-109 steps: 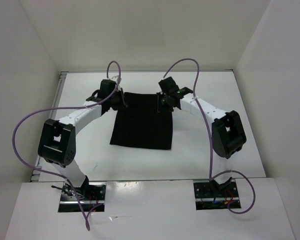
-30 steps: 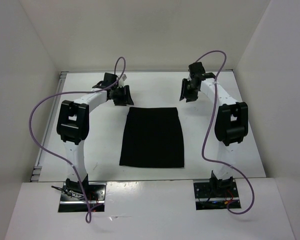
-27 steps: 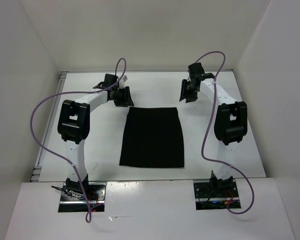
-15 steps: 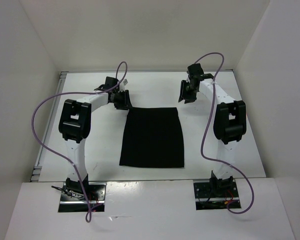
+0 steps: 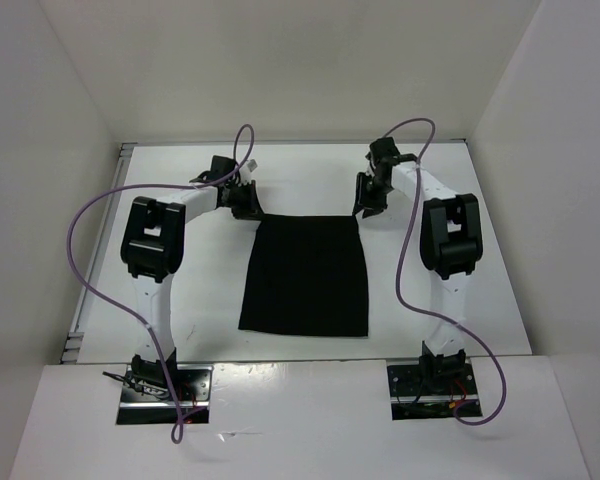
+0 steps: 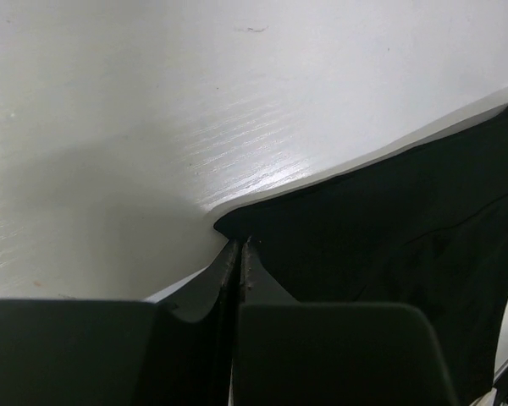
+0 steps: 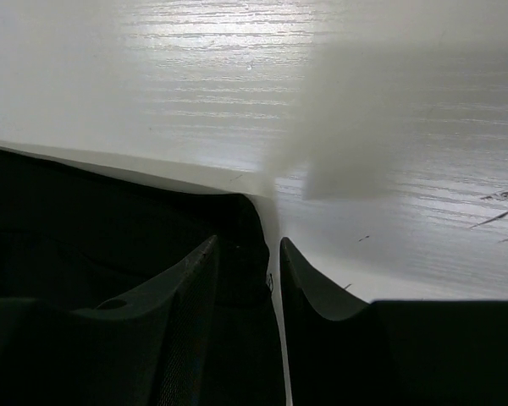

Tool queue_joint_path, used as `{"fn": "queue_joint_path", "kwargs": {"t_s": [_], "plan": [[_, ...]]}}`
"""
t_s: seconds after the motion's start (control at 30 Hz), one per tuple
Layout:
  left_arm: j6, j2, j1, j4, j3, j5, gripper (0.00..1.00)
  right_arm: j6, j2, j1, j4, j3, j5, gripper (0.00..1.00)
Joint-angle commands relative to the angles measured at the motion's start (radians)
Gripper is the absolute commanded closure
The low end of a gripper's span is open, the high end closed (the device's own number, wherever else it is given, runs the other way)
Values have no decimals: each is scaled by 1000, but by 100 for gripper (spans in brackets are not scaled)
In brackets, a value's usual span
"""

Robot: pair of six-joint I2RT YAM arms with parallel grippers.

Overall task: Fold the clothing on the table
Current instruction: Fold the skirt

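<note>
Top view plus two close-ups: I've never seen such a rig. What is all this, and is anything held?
Two robot arms are bolted at the near edge of a white table. The top view looks down from behind them; each close-up comes from a camera on one wrist. A black garment lies flat on the table. The left end effector is pinched shut on its far left corner. The right end effector is open, straddling the far right corner, gripping nothing yet.

I see the white surface (image 5: 310, 175) carrying one thing; the black clothing (image 5: 305, 275) lies flat near its middle, wider toward me
</note>
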Motion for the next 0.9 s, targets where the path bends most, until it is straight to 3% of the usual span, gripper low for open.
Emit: {"fn": "queue_joint_path", "kwargs": {"t_s": [0.0, 0.17, 0.37, 0.5, 0.53, 0.67, 0.87], "plan": [[12, 47, 0, -15, 14, 12, 100, -25, 6, -3, 31, 36, -26, 60], [12, 57, 9, -15, 14, 21, 100, -34, 48, -3, 31, 27, -63, 60], [12, 57, 18, -15, 14, 21, 100, -34, 101, -3, 22, 50, -91, 69], [12, 66, 18, -15, 25, 34, 100, -34, 121, -3, 22, 50, -111, 92], [0, 75, 18, -15, 44, 34, 100, -34, 122, -3, 22, 59, -111, 100], [-21, 130, 28, -24, 172, 64, 100, -25, 132, -3, 10, 178, -30, 100], [-44, 205, 28, -102, 492, 64, 100, -16, 169, -3, -44, 446, 56, 100]]}}
